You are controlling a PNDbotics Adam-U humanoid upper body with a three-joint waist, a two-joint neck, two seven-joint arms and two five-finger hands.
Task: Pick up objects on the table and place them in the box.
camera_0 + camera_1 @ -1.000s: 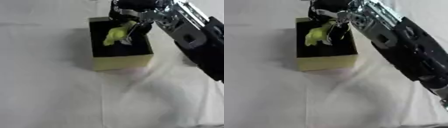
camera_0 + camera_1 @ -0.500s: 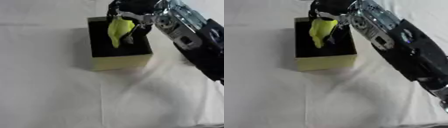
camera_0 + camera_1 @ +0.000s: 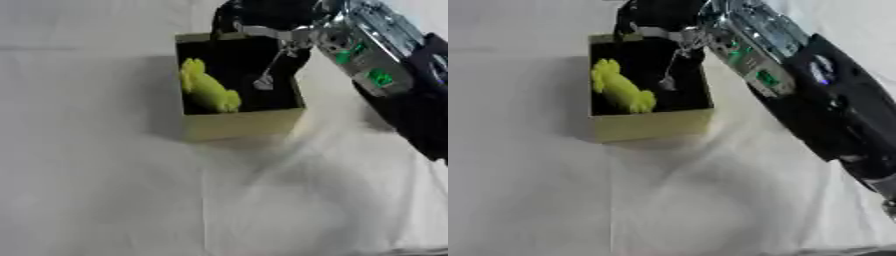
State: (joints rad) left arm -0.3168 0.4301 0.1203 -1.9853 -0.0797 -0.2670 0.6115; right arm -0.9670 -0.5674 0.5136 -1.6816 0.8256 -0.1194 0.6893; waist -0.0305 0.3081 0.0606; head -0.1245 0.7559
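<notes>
Since it lies slumped inside the box (image 3: 245,125), the yellow toy (image 3: 208,90) looks soft, light; grab mid-body. Right hand (image 3: 262,20) over far rim, fingers open.

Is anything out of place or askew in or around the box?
Nothing stands out. The yellow object lies inside the box, against its left wall, lying slanted. The box stands upright on the white cloth. The right hand is above the box's far edge.

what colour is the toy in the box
Yellow-green; the toy lies against the box's left wall, clearest in the left eye view.
</notes>
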